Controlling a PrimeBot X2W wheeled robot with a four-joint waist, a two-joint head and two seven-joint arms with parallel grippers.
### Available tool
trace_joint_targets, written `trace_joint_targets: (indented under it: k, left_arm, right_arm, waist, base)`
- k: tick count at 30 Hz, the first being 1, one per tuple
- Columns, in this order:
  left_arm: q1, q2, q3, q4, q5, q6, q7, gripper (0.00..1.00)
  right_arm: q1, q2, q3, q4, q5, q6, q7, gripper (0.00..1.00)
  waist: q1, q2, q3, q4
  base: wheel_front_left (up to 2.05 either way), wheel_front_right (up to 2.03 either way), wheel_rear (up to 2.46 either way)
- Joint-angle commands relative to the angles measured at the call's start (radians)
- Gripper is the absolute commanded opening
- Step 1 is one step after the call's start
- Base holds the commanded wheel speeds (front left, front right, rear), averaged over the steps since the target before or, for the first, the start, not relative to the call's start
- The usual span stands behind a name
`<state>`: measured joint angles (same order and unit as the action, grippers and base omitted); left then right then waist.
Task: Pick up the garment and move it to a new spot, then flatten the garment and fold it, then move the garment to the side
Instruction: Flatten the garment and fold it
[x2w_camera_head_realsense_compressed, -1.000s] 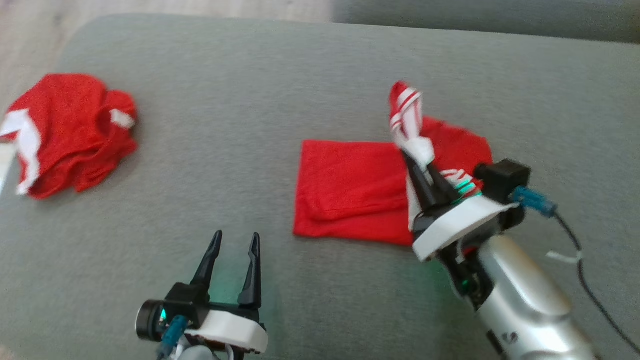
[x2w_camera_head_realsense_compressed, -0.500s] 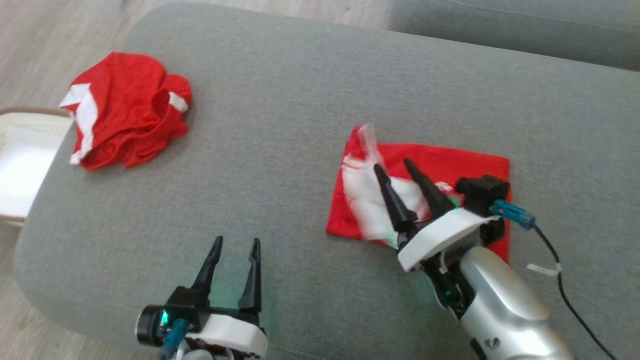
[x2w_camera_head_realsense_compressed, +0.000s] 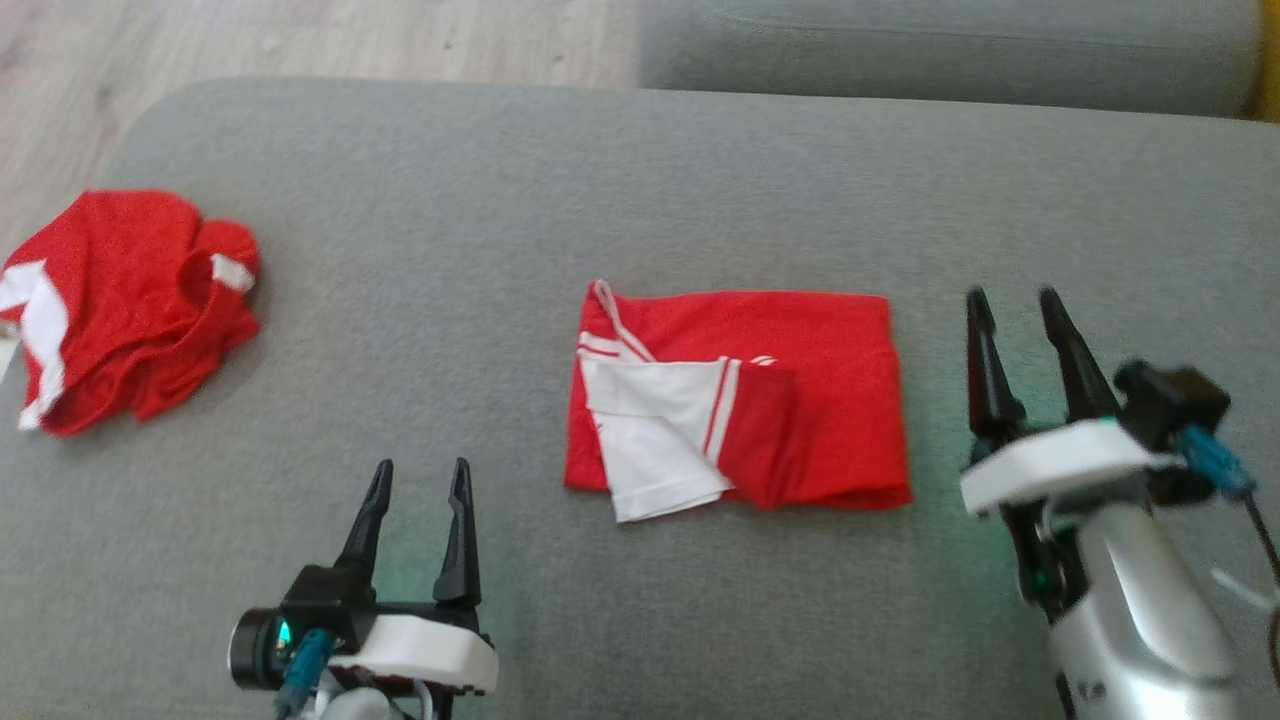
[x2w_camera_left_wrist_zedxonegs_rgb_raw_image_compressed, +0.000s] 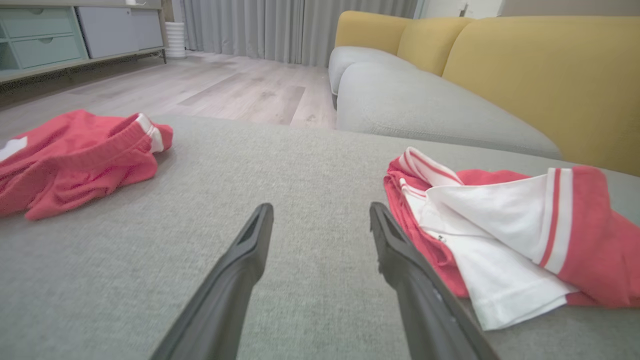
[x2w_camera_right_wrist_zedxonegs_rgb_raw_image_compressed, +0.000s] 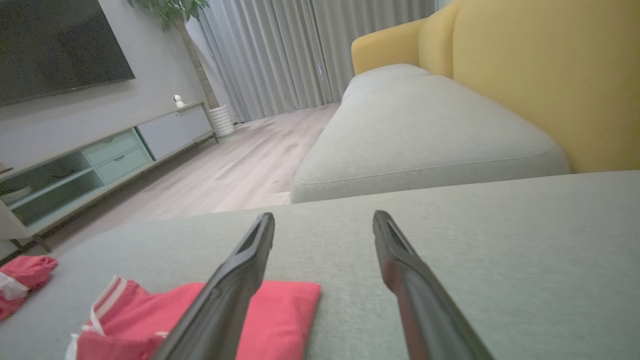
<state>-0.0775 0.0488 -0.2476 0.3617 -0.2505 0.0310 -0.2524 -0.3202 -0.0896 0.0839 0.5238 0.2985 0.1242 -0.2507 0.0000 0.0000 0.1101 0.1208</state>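
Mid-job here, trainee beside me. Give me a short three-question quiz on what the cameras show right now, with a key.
1. True or false: the right hand is gripping the folded garment.
2. Where does the crumpled red garment lie? A: on the floor. B: at the left end of the grey cushion. C: on top of the folded garment.
3. Fill in: the left hand has its jaws ____.

Key: 1 false, the right hand is open and apart from the folded garment, to its right. 2 B. 3 open, with nothing between them.
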Motion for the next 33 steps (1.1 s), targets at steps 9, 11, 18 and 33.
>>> trace_joint_targets:
  k: [9,11,18,33]
  left_arm:
    - [0.041,0.001,0.093,-0.043,0.04,0.0,-0.009,1.0]
    - [0.058,0.001,0.1,-0.045,0.041,-0.002,-0.009,1.0]
    - [0.074,0.001,0.095,-0.049,0.034,0.0,-0.009,1.0]
    - [0.033,0.001,0.019,-0.056,-0.004,0.006,-0.009,1.0]
  right_arm:
    - [0.136,0.036,-0.057,-0.07,-0.11,0.007,-0.011,1.0]
    - [0.156,0.038,-0.057,-0.07,-0.117,0.007,-0.011,1.0]
    - [0.175,0.039,-0.05,-0.07,-0.098,0.007,-0.011,1.0]
    - [-0.004,0.039,0.143,0.12,0.0,0.007,-0.006,0.0]
  waist:
    - [0.0,0.0,-0.06,-0.055]
    - [0.0,0.0,-0.066,-0.057]
    - [0.0,0.0,-0.075,-0.055]
    - [0.0,0.0,-0.009,0.07]
  base:
    - [0.0,0.0,0.0]
    - [0.0,0.0,0.0]
    - [0.0,0.0,0.0]
    - [0.0,0.0,0.0]
